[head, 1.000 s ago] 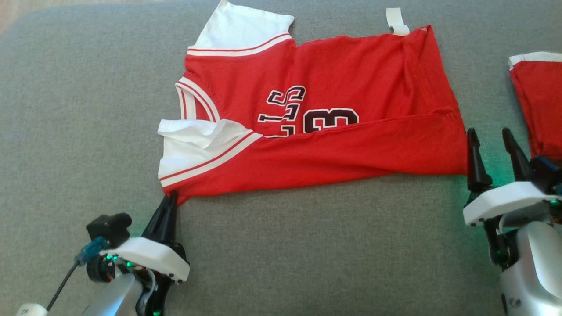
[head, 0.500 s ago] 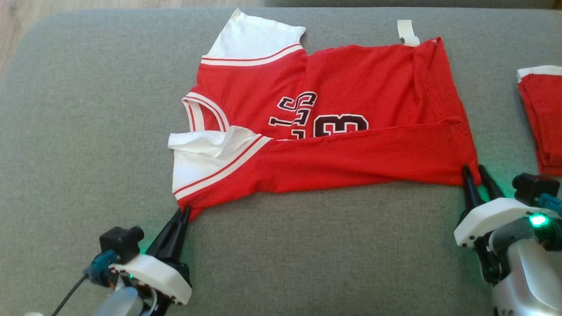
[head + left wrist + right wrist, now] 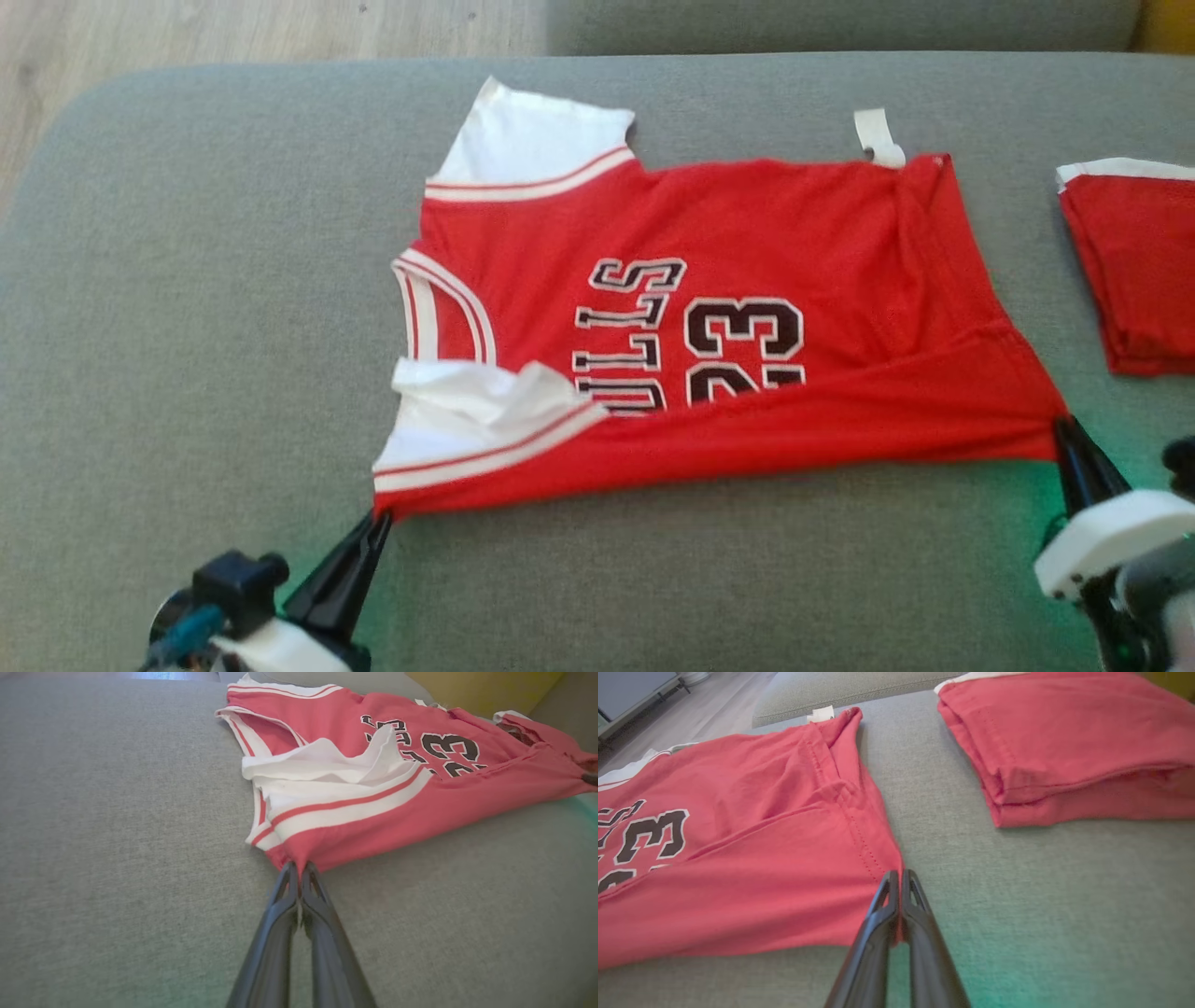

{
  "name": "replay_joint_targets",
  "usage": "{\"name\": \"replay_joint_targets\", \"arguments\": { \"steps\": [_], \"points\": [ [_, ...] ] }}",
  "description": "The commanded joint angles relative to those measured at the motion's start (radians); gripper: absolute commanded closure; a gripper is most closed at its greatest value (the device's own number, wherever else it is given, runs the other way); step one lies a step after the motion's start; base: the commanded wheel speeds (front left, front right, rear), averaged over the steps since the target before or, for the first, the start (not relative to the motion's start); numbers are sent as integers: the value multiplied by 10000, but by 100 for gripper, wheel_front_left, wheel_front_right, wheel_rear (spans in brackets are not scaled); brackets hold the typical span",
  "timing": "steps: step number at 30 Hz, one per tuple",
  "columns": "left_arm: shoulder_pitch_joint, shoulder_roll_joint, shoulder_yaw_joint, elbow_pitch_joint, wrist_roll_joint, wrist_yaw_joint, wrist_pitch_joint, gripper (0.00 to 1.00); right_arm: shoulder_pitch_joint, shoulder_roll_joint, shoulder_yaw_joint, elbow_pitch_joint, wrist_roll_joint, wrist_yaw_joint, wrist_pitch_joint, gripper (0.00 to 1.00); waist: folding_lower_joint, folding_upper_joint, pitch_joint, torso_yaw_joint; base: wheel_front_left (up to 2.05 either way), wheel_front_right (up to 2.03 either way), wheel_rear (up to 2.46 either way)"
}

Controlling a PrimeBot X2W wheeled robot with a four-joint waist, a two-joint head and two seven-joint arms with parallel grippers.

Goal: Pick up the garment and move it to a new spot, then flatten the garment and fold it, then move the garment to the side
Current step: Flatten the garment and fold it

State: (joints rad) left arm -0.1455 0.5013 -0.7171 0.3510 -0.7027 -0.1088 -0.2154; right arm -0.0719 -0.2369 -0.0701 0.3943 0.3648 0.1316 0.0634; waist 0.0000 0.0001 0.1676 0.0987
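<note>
The garment [image 3: 747,233] is a red jersey with white sleeves and dark lettering, lying sideways on the grey cushion, its near edge folded over. My left gripper [image 3: 381,518] is shut on the garment's near left corner [image 3: 299,856], by the white sleeve. My right gripper [image 3: 1062,425] is shut on the near right hem corner [image 3: 892,863]. The red cloth [image 3: 467,798] runs taut between the two grips.
A second, folded red garment [image 3: 1134,261] lies at the right edge of the cushion [image 3: 187,280], close to my right gripper [image 3: 896,875]. Wooden floor [image 3: 233,28] shows beyond the cushion's far left edge. Bare cushion stretches left of and in front of the jersey.
The right gripper closed from wide open onto the hem corner. The near edge has been drawn toward me, uncovering more lettering. The head camera has also shifted.
</note>
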Motion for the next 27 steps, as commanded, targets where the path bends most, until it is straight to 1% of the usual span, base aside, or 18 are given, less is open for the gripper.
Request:
{"name": "replay_joint_targets", "arguments": {
  "steps": [1,6,11,12,13,14,15,16,17,21,24,27],
  "points": [
    [-25,510,313,-401,69,172,5,100,200,-362,40,-505,100,-9,83,100,0,-1,-44,-50,0,0,0],
    [713,895,224,-1404,91,631,262,100,1272,-388,-127,-1487,195,-9,636,100,0,-1,-106,-79,0,0,0],
    [1216,1051,113,-1973,47,914,457,100,2289,-105,-455,-2341,227,-9,1012,100,0,-1,-139,-85,0,0,0],
    [1264,1047,97,-2049,21,936,485,100,2412,-57,-503,-2469,209,-9,1041,78,0,-1,-129,-94,0,0,0],
    [1288,1029,96,-2150,-7,1004,526,100,2557,19,-570,-2649,115,-9,1078,0,0,-1,-109,-119,0,0,0],
    [1271,1030,88,-2183,6,1034,556,100,2580,56,-593,-2721,58,-9,1074,0,0,-1,-99,-137,0,0,0],
    [1245,1033,81,-2209,7,1060,607,76,2563,117,-633,-2791,-6,-9,1049,0,0,-1,-91,-157,0,0,0],
    [1213,1036,90,-2237,-11,1094,675,41,2529,185,-649,-2874,-71,-9,1041,0,0,-1,-82,-184,0,0,0],
    [1173,1042,104,-2288,-49,1113,755,0,2485,247,-655,-2956,-121,-9,1043,0,0,-1,-71,-218,0,0,0],
    [962,1161,226,-2663,-173,1087,947,0,2330,343,-654,-3218,-266,-9,1084,0,0,-1,29,-325,0,0,0],
    [489,1478,539,-3347,-350,1002,1233,0,2157,378,-676,-3480,-391,-9,1119,0,0,-1,240,-386,0,0,0],
    [-495,1890,1071,-4110,-544,899,1699,0,1964,505,-677,-3751,-531,-9,1174,0,0,-1,572,-394,0,0,0]
  ]
}}
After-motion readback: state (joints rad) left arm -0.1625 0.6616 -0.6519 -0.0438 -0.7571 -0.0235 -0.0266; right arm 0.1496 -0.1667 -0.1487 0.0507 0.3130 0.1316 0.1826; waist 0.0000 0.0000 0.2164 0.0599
